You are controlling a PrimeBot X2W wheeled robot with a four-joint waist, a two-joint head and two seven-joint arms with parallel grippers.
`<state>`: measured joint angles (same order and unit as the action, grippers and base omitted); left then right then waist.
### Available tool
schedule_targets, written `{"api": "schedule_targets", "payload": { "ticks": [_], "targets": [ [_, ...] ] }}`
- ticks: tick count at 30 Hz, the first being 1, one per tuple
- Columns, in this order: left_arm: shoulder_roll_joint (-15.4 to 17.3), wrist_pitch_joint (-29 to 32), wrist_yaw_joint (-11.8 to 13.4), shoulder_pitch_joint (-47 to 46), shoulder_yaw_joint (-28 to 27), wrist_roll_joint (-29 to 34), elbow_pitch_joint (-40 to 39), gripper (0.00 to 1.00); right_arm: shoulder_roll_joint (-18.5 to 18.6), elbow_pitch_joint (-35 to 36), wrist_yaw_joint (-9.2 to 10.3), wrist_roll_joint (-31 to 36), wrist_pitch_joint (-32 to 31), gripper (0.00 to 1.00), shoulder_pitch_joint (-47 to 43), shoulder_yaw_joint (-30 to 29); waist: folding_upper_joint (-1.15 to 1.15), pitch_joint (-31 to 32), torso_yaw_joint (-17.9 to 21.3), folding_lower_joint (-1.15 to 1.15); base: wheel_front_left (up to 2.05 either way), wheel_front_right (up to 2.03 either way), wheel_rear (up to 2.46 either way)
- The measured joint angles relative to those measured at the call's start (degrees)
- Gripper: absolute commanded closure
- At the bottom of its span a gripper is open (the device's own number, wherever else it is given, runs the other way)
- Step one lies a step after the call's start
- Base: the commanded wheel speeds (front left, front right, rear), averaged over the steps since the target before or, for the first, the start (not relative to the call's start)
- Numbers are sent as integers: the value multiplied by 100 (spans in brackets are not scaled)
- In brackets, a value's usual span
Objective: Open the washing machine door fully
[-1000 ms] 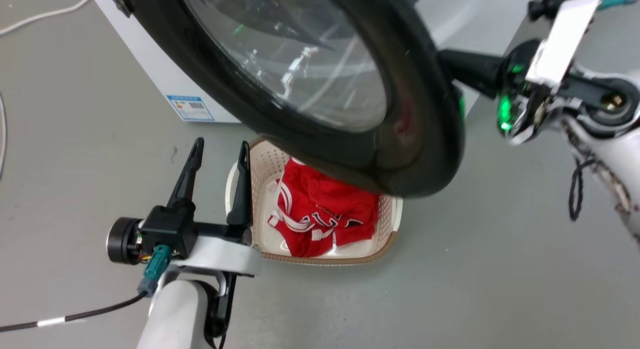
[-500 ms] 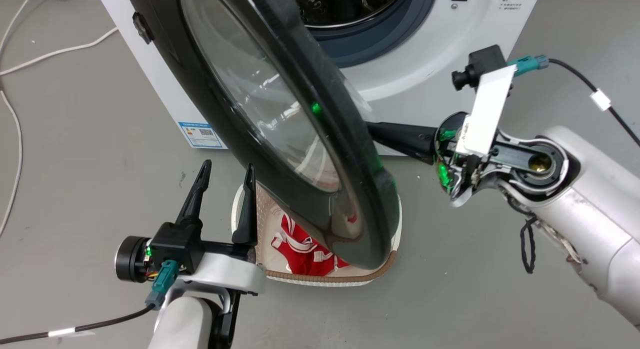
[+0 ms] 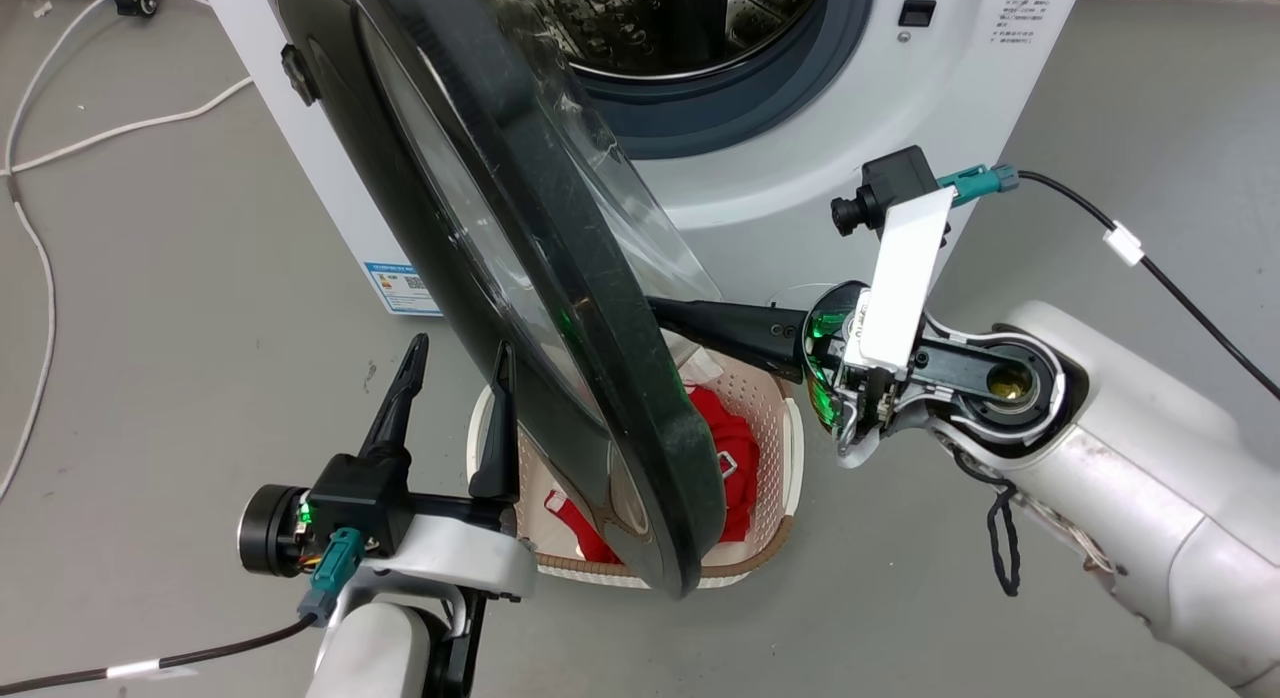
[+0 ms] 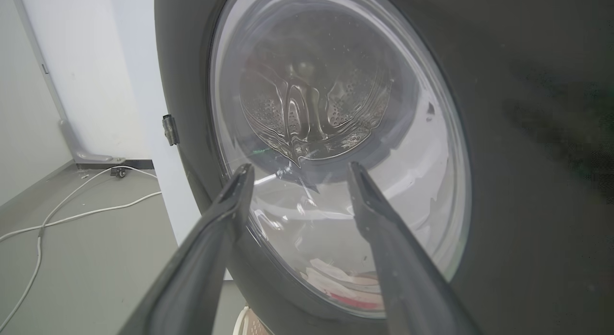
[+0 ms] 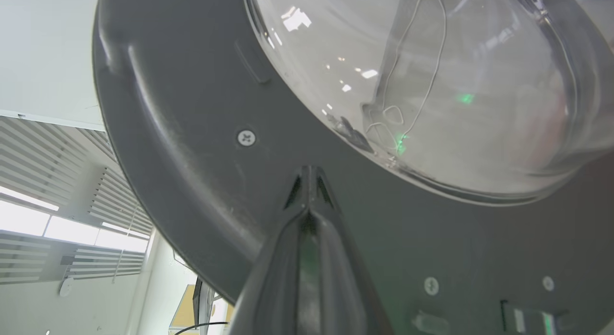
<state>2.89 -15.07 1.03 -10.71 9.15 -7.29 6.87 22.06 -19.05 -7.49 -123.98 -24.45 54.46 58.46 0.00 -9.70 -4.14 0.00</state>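
Note:
The washing machine door [image 3: 560,308], a big glossy black ring with a clear glass bowl, stands swung out from the white washing machine [image 3: 900,108], nearly edge-on in the head view. My right gripper [image 3: 668,314] is shut with nothing in it. Its tips press on the door's grey inner face [image 5: 192,148], just below the glass bowl [image 5: 431,85], as the right gripper [image 5: 307,175] shows in its wrist view. My left gripper [image 3: 455,373] is open on the door's outer side. In the left wrist view, the left gripper [image 4: 298,171] points at the glass [image 4: 336,133], apart from it.
The steel drum [image 3: 680,18] with its grey gasket lies open behind the door. A beige laundry basket [image 3: 790,458] holding a red garment [image 3: 735,448] stands on the floor under the door's lower edge. White cables [image 3: 40,238] lie on the grey floor at left.
The door has swung further away from the machine's opening, with my shut right gripper following against its inner face. The head camera has shifted, bringing the drum into view. The left gripper stays open.

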Motion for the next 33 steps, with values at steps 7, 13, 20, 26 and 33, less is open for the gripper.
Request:
{"api": "schedule_targets", "payload": {
  "ticks": [7,13,20,26,33],
  "targets": [
    [0,0,4,58,-18,-11,10,0,-56,-144,0,-18,1205,100,-247,-408,0,102,44,0,0,0,0],
    [1,0,4,146,-115,4,23,0,91,-8,0,-246,2103,100,-837,-1262,0,235,146,0,0,0,0],
    [0,0,33,479,-346,13,3,0,393,695,0,-374,2732,100,-2710,-2536,0,509,420,0,0,0,0],
    [-1,0,33,569,-363,8,24,0,370,994,0,-197,2993,100,-3496,-3052,0,573,479,0,0,0,0],
    [-1,0,22,572,-357,7,53,0,292,984,0,719,3668,0,-3886,-3301,0,590,481,0,0,0,0]
  ]
}}
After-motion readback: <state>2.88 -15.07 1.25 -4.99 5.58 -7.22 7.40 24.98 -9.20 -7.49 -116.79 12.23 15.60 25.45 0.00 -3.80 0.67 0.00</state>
